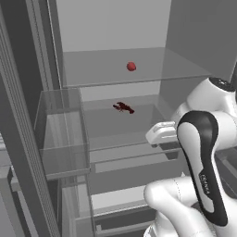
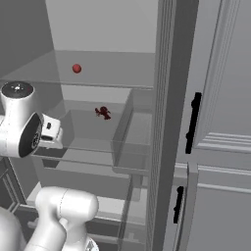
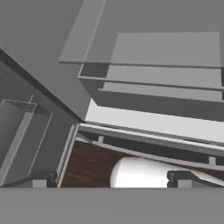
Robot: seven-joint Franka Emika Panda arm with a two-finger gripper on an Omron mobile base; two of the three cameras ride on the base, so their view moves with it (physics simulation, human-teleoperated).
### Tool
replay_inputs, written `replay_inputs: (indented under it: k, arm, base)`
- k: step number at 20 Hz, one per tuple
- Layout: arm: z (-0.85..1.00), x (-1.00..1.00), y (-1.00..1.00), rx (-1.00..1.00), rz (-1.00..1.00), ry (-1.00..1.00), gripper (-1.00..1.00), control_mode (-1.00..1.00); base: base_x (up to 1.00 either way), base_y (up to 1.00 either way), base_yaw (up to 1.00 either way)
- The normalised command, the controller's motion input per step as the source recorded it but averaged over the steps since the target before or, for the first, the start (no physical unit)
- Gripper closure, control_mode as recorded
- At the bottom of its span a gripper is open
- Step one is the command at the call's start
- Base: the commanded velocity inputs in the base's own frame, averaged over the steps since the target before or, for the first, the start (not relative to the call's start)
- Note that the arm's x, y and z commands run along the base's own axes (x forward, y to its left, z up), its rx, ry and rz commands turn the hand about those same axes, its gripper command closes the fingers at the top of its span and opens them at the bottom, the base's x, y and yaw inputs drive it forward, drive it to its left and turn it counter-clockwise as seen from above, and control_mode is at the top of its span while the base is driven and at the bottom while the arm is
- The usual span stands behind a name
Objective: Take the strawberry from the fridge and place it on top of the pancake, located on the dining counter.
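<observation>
The fridge stands open, showing its pale interior and glass shelves. The strawberry, a tiny bright red fruit, rests on the upper glass shelf near the middle. My arm's white wrist hangs in front of the lower shelves, well below and to the right of the strawberry. In the hand view my gripper is open with nothing between its fingertips, looking down at the fridge's lower shelves and bottom edge. The pancake and the dining counter are out of view.
A small dark red item lies on the shelf below the strawberry. A clear door bin juts out beside the shelves. A light grey cabinet with black handles flanks the fridge. Dark wood floor lies beneath.
</observation>
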Motion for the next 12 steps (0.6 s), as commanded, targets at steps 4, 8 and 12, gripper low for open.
replay_inputs:
  k: [4,8,12]
  arm:
    - [0.98,0.09,-0.02,0.00,0.00,-0.25,-1.00,-1.00]
    - [1.00,0.11,0.00,-0.01,0.00,-0.23,-1.00,-1.00]
    - [0.88,0.27,0.00,-0.03,0.00,-0.21,-1.00,-1.00]
  base:
    - [0.00,0.00,0.00]
    - [0.00,0.00,0.00]
    - [0.00,0.00,0.00]
